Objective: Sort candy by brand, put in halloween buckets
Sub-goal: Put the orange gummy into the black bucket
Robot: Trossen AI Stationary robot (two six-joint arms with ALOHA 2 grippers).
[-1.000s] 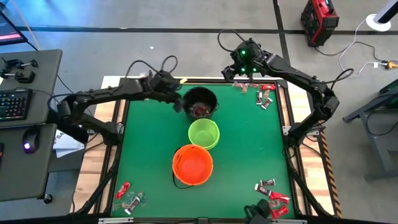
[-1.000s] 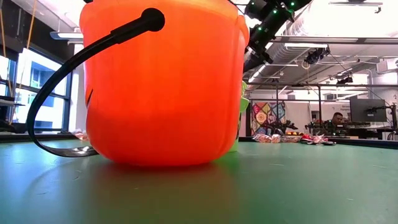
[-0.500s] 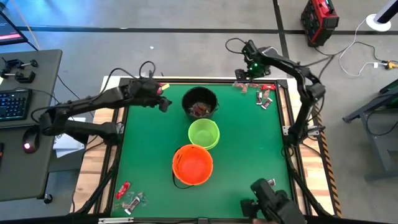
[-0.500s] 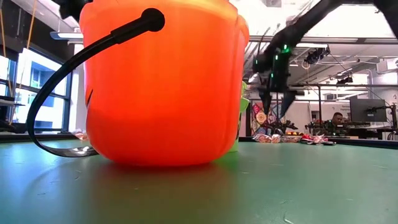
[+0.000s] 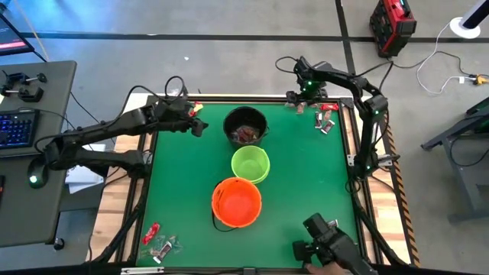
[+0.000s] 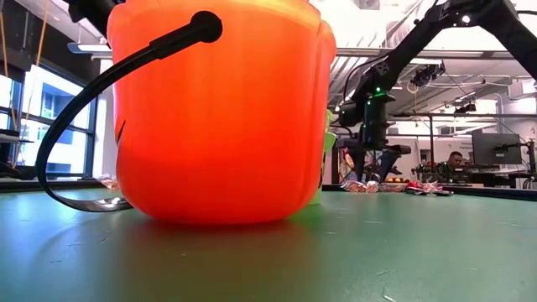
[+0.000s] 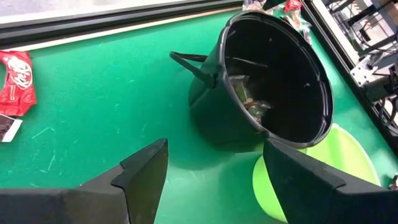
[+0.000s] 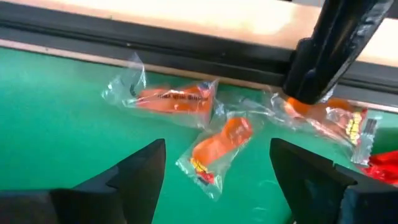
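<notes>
Green felt covers the table (image 5: 306,191), and the three halloween buckets stand in a line down its middle; the black bucket (image 5: 246,126) serves as landmark. It already holds a few wrapped pieces, visible in the left wrist view. The lime green bucket (image 5: 250,164) sits just on its near side, and the orange bucket (image 5: 237,202) beyond that; neither shows any contents, though the orange one's interior is hard to read.

Most candy remains unsorted, in my judgement. Clear-wrapped orange pieces (image 8: 214,146) and red ones lie to the right of the black bucket at the far table edge. A second group (image 5: 334,237) lies at the near right corner, a third (image 5: 160,241) at the near left, and a red bar (image 7: 17,74) rests left of the black bucket.

The left gripper (image 5: 200,126) hovers just left of the black bucket, jaws spread and empty. The right gripper (image 5: 302,95) hangs over the clear-wrapped pieces, jaws spread, nothing grasped yet.
</notes>
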